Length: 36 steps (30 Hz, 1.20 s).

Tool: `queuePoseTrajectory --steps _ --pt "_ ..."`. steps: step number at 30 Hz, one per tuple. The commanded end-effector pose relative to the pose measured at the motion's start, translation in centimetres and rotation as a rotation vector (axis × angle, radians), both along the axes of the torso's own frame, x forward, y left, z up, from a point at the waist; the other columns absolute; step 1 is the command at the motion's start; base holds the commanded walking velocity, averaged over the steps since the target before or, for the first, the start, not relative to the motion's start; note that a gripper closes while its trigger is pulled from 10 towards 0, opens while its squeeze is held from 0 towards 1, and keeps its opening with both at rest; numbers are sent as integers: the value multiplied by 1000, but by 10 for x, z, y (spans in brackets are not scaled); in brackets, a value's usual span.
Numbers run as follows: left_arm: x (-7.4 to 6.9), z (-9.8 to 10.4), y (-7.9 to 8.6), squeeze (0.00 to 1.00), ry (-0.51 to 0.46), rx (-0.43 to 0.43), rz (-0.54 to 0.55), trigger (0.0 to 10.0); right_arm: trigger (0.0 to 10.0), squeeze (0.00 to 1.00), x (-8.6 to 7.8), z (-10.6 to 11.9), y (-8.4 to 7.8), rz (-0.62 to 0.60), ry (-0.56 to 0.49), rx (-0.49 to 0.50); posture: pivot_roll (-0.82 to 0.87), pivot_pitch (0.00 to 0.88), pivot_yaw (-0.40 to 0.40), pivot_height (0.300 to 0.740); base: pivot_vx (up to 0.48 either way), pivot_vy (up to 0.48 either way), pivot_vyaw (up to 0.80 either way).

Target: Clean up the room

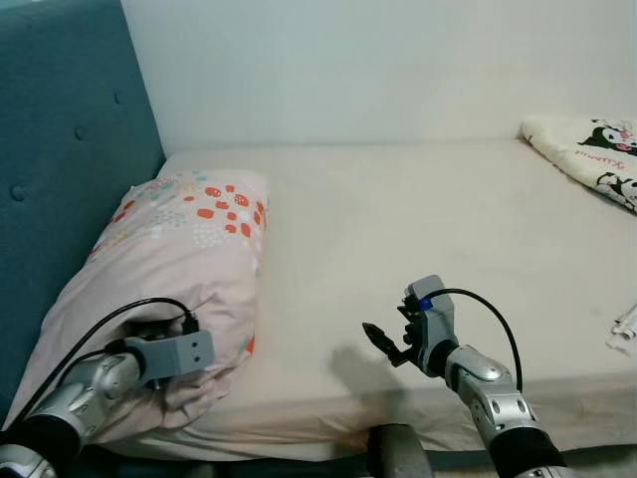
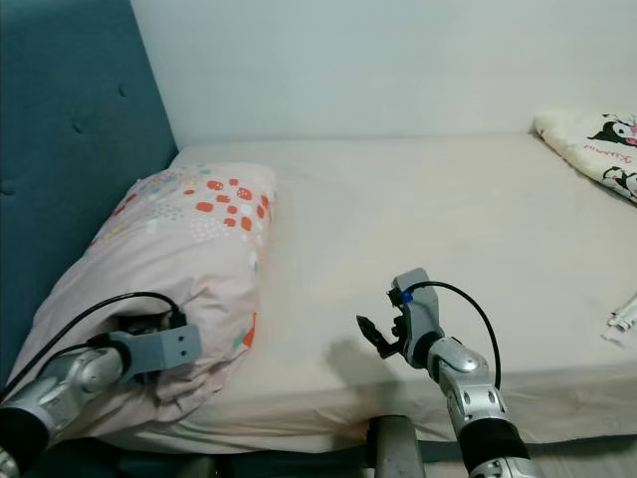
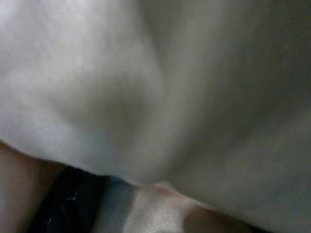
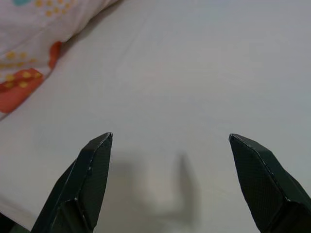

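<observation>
Pink pillow [image 1: 174, 269] engulfs left tool; right tool [image 4: 170, 141] spread above bed [image 1: 418, 229].

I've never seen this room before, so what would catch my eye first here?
The pink pillow with red and orange spots lies at the bed's head by the teal headboard, with the left gripper buried in its near end. The right gripper hovers open over the bare sheet.

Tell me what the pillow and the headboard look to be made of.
Pillow: soft woven fabric, likely cotton, matte pink with printed dots; it creases where the left gripper presses in. Headboard: teal upholstery, matte textile, with tufted button dimples.
</observation>
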State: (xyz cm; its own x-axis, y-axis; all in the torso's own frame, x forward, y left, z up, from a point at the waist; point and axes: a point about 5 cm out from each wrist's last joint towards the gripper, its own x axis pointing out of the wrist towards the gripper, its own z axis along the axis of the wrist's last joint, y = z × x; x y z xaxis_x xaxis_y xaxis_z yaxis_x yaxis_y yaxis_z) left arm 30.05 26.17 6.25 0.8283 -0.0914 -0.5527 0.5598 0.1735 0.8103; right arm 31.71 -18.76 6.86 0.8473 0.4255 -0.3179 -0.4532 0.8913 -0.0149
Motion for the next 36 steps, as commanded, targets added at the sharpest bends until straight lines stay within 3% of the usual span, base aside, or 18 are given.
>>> queuePoseTrajectory --steps 1,4,5,6,7,8,10,11,13,15,21,24,27,28,29,31,32,36 --pt "-11 1 26 0 79 38 63 10000 10000 0 -1 -1 -1 -12 11 8 10 32 -26 540 0 0 0" --pt "-14 2 24 0 118 -7 43 10000 10000 0 -1 -1 -1 -12 12 6 12 30 -27 540 0 0 0" --pt "-29 8 -15 0 271 -297 -107 10000 10000 0 0 0 -2 -9 14 0 10 25 -29 540 0 0 0" --pt "-29 8 -15 0 271 -297 -107 10000 10000 0 0 0 -2 -9 14 0 10 25 -29 540 0 0 0" --pt "-37 13 -29 0 321 -391 -172 10000 10000 0 0 0 -3 -8 15 -2 10 25 -29 540 0 0 0" --pt "-37 13 -29 0 321 -391 -172 10000 10000 0 0 0 -3 -8 15 -2 10 25 -29 540 0 0 0" --pt "-63 25 -47 0 499 -517 -299 10000 10000 0 0 0 -3 -6 16 -5 13 20 -32 540 0 0 0" --pt "-63 25 -47 0 499 -517 -299 10000 10000 0 0 0 -3 -6 16 -5 13 20 -32 540 0 0 0" --pt "-86 37 -55 0 638 -589 -391 10000 10000 0 0 0 -3 -2 17 -9 14 18 -33 540 0 0 0" --pt "-96 40 -54 0 695 -595 -415 10000 10000 0 1 0 -3 -1 17 -9 17 16 -34 540 0 0 0" --pt "-107 31 -36 0 774 -494 -357 10000 10000 0 1 1 -3 1 16 -10 19 13 -34 540 0 0 0" --pt "-96 10 -9 0 724 -328 -201 10000 10000 0 2 2 -2 1 13 -8 21 18 -35 540 0 0 0" --pt "-90 1 1 0 691 -256 -141 10000 10000 0 2 2 -2 1 12 -6 20 19 -35 540 0 0 0" --pt "-80 -7 5 0 612 -201 -100 10000 10000 0 2 2 -2 1 12 -7 16 24 -33 540 0 0 0" --pt "-80 -7 5 0 612 -201 -100 10000 10000 0 2 2 -2 1 12 -7 16 24 -33 540 0 0 0" --pt "-57 -13 6 0 434 -114 -43 10000 10000 0 2 2 -2 -1 12 -7 9 27 -32 540 0 0 0" --pt "-57 -13 6 0 434 -114 -43 10000 10000 0 2 2 -2 -1 12 -7 9 27 -32 540 0 0 0" --pt "-27 -2 11 0 212 83 -49 10000 10000 0 1 3 -4 -10 8 -6 2 29 -29 540 0 0 0"
